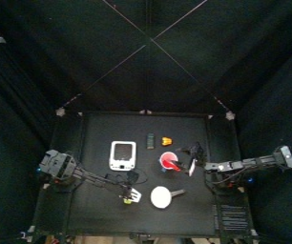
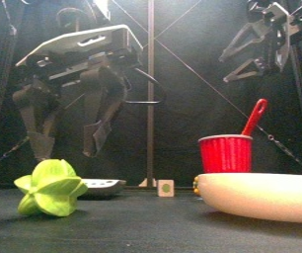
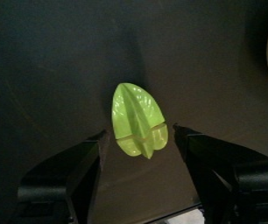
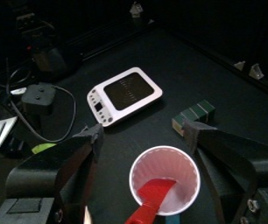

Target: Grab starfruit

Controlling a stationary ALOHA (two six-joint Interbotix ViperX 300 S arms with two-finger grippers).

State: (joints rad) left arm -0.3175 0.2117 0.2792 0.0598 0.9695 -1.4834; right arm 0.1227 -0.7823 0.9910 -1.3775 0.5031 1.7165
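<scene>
Top: I see the red cup point(image 1: 171, 161) mid-table, the white disc point(image 1: 160, 196) below it.

Front: cup holds a red stick; starfruit point(image 2: 49, 188) lower left, ridged, glossy yellow-green, under the left gripper point(image 2: 69, 126), jaws spread.

Left wrist: starfruit lies centre frame between the jaws, not gripped.

Right wrist: right gripper point(image 4: 151, 140) released, empty, above the cup.

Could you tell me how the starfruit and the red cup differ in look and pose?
The starfruit is yellow-green and ridged; the red cup is finely ribbed and round. The starfruit lies on its side on the table, while the red cup stands upright, holding a red utensil. Both rest on the black table, untouched.
</scene>
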